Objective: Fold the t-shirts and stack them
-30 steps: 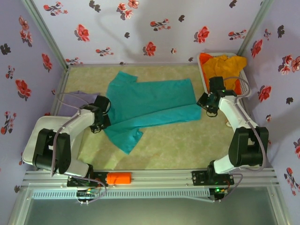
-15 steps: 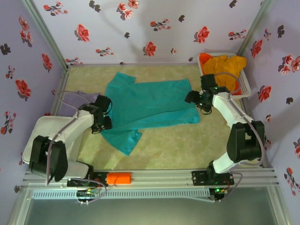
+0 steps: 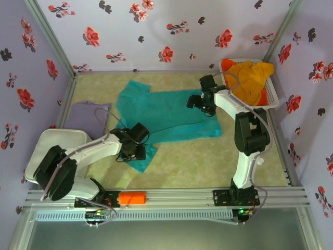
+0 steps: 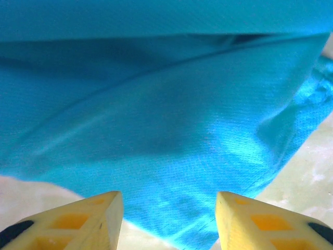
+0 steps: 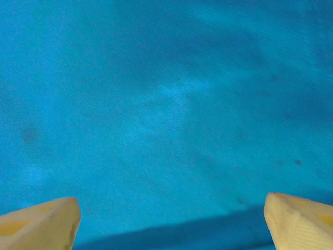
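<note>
A teal t-shirt (image 3: 166, 112) lies spread across the middle of the beige table (image 3: 208, 156), one sleeve trailing toward the near edge. The left gripper (image 4: 166, 211) sits low over that near sleeve, jaws apart and gripping nothing — only cloth beneath. The right gripper (image 5: 171, 216) hovers above the shirt's far-right part, jaws spread wide. A pale lavender t-shirt (image 3: 87, 115) lies at far left; orange-yellow t-shirts (image 3: 250, 78) fill the white basket (image 3: 274, 98) at back right.

Lab test booth: floral-papered walls (image 3: 156, 31), aluminium frame (image 3: 171, 197)
</note>
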{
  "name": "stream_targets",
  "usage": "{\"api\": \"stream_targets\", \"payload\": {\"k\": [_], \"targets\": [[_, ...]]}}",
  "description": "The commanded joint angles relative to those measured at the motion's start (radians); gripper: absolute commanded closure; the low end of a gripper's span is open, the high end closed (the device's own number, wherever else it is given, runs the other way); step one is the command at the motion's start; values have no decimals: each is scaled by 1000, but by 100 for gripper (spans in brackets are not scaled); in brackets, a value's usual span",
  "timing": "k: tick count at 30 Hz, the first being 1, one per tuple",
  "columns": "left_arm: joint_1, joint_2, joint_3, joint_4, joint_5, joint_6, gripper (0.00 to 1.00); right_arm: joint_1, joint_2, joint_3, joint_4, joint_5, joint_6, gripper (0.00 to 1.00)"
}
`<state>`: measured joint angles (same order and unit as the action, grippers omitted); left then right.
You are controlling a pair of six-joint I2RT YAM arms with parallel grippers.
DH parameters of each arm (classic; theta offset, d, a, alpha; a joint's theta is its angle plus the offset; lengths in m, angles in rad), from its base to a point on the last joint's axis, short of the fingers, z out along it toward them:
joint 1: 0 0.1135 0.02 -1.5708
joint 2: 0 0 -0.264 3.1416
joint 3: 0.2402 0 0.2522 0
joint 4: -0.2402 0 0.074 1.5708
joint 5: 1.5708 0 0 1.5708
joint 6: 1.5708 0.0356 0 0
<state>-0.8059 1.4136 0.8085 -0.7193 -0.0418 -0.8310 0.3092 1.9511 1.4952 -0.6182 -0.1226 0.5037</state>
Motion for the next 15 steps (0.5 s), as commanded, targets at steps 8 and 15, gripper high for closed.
{"api": "stream_targets", "payload": {"k": [8, 15], "targets": [[-141, 266, 53, 19, -8, -70, 52, 11, 223, 210, -78, 48, -1, 9], [-178, 232, 12, 7, -7, -48, 55, -13, 364, 405, -166, 117, 36, 9]]}}
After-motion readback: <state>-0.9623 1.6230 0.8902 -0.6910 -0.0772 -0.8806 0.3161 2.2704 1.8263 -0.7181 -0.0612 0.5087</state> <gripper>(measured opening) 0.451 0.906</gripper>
